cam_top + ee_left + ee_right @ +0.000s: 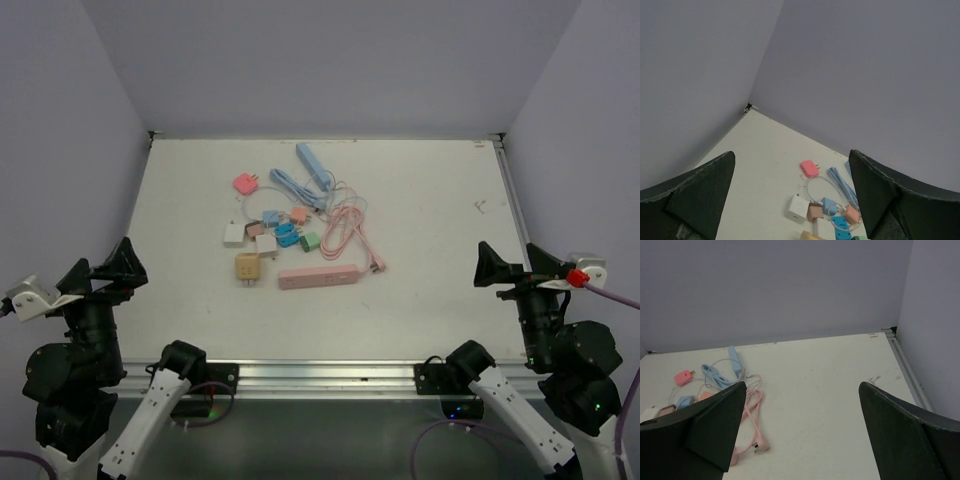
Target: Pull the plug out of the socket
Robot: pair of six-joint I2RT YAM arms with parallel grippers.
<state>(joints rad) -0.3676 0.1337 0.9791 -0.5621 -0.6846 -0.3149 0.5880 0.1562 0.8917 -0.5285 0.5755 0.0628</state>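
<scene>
A pink power strip (318, 277) lies mid-table with its pink cord (345, 232) coiled behind it and the cord's plug (378, 266) loose on the table. A blue power strip (313, 165) with a blue cord (295, 188) lies further back. Several small coloured adapters lie left of them, among them a pink one (245, 183), a white one (233, 233) and a tan one (247, 268). I cannot tell which plug sits in a socket. My left gripper (103, 268) and right gripper (512, 262) are open, empty and raised near the front corners, far from the cluster.
The left wrist view shows the pink adapter (810, 168), the white charger (798, 207) and the blue cord (842, 181) ahead. The right wrist view shows the pink cord (752, 415) and the blue strip (734, 359). Grey walls enclose the table (430, 200).
</scene>
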